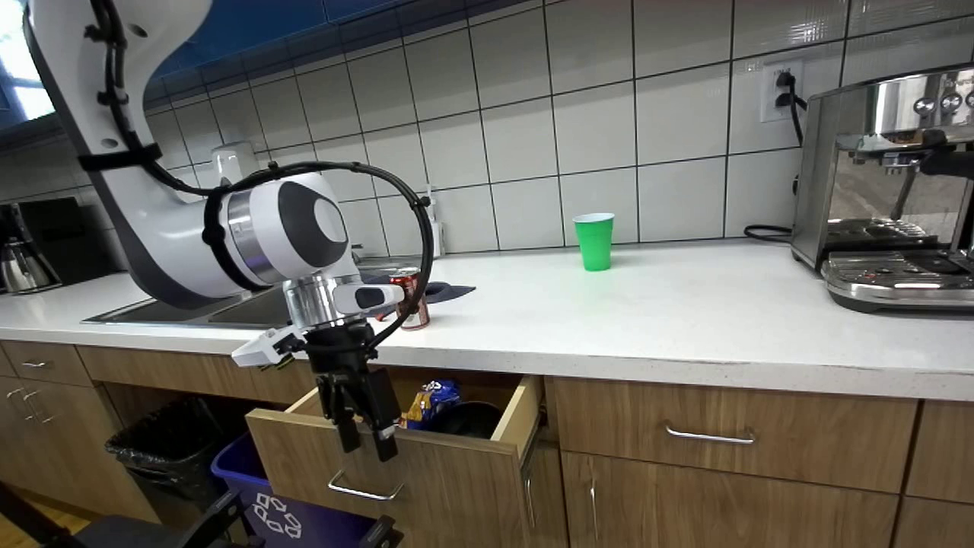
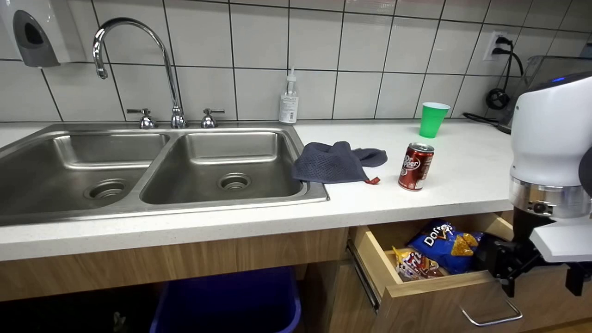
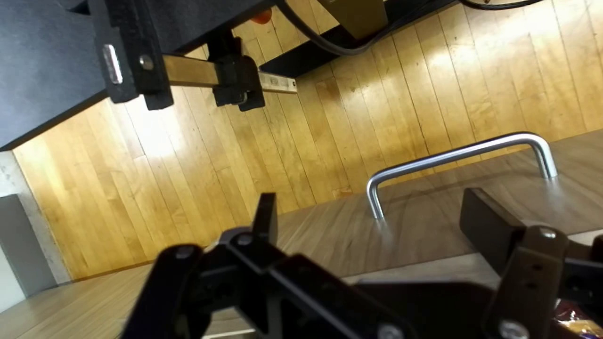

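My gripper [image 1: 368, 445] is open and empty, its fingers pointing down by the front of a pulled-out wooden drawer [image 1: 464, 479]. It is nearest the drawer's silver handle [image 1: 367, 493], which also shows in an exterior view [image 2: 492, 320]. In the wrist view the handle [image 3: 464, 154] lies beyond the fingertips, apart from them. The drawer holds a blue Doritos bag [image 2: 446, 247], a yellow and red snack bag [image 2: 414, 266] and a dark round thing [image 1: 466, 420]. A Dr Pepper can [image 2: 416, 167], a green cup [image 2: 434, 120] and a grey cloth [image 2: 333, 164] lie or stand on the counter.
The white counter edge [image 1: 654, 369] overhangs the drawer. A double sink [image 2: 155, 173] is beside the cloth. A blue recycling bin [image 1: 285, 506] and a black-lined bin [image 1: 163, 445] stand below. An espresso machine [image 1: 890, 183] stands on the counter. A dark table [image 3: 52, 61] with clamps faces the drawer.
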### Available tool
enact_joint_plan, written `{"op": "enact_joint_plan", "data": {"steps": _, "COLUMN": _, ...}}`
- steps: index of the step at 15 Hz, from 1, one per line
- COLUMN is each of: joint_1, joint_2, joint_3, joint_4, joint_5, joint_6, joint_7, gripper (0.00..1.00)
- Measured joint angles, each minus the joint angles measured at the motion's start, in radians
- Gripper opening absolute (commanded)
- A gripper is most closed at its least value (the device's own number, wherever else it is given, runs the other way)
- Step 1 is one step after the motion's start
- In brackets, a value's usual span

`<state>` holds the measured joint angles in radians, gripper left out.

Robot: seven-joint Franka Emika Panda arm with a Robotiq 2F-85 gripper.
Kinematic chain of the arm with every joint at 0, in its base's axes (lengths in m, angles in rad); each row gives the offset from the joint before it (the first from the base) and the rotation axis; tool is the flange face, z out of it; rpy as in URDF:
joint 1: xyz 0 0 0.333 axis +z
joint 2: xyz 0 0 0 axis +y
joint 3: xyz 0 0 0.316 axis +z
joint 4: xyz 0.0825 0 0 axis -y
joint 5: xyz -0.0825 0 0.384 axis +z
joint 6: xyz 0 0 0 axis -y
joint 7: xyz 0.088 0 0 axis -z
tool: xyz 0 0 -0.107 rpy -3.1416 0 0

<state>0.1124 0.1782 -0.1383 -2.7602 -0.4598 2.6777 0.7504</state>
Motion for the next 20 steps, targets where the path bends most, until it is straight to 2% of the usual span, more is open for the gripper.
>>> {"op": "enact_joint_plan", "data": {"steps": 20, "joint_1": 0.000, "joint_2": 0.072, "joint_3": -0.017, "joint_4": 0.121, "joint_5": 0.005, "joint_6": 0.000, "joint_7": 0.002, "gripper": 1.00}}
